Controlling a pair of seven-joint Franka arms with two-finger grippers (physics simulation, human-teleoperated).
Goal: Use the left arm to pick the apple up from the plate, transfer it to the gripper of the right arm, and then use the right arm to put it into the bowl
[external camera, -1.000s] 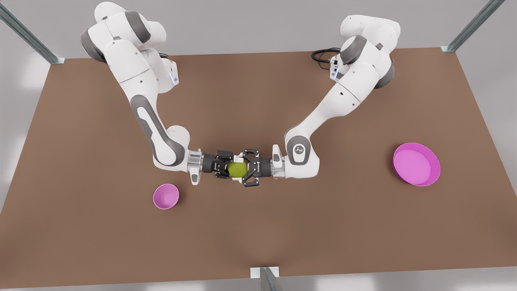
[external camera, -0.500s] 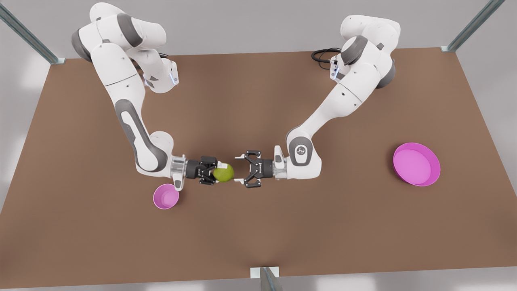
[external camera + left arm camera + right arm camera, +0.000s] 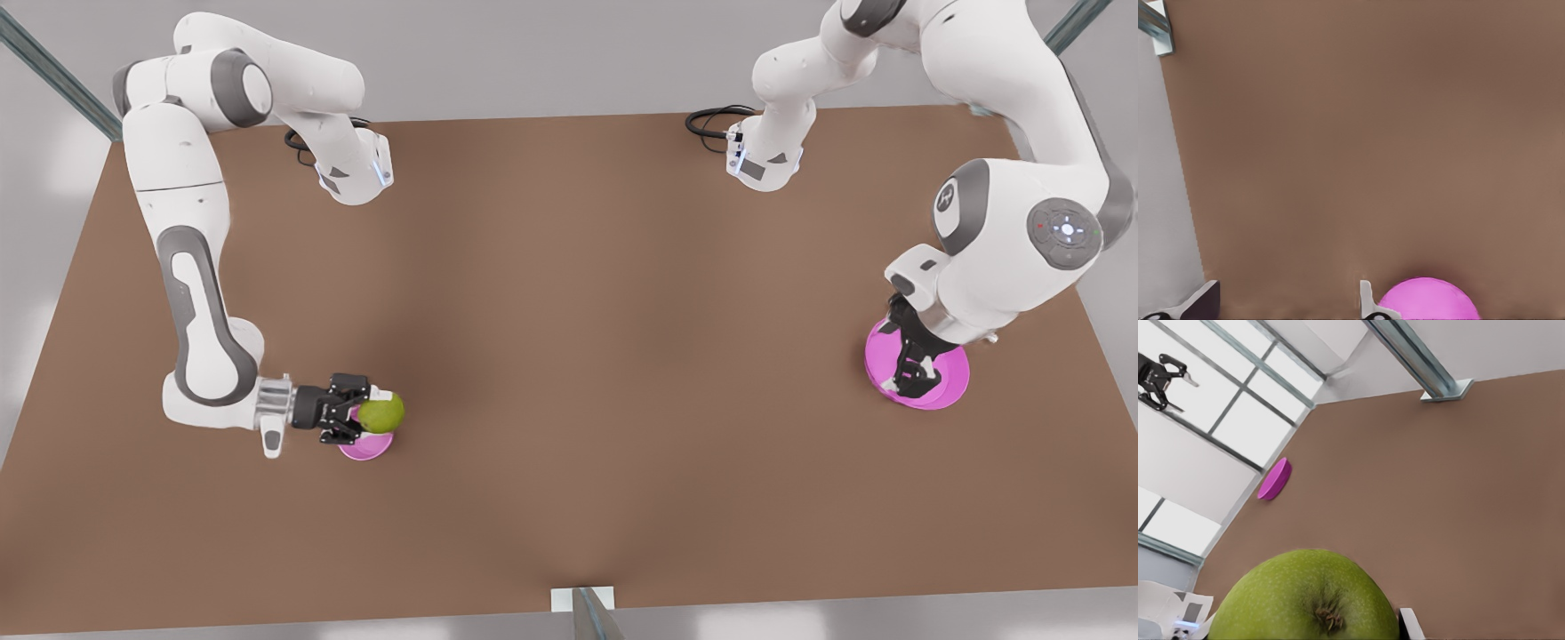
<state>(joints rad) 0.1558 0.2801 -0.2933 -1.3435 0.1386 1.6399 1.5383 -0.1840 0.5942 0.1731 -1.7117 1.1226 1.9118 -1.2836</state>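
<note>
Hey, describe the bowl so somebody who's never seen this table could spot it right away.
On the brown table, look toward the front view's left, where the right gripper holds the green apple. The bowl sits just beneath that apple: small, deep and pink, unlike the wider, shallow plate at the far right.

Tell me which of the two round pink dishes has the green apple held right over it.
The small, deep pink bowl at the front view's left: the right gripper holds the yellowish-green apple above it. The wide, shallow magenta plate carries no apple.
</note>
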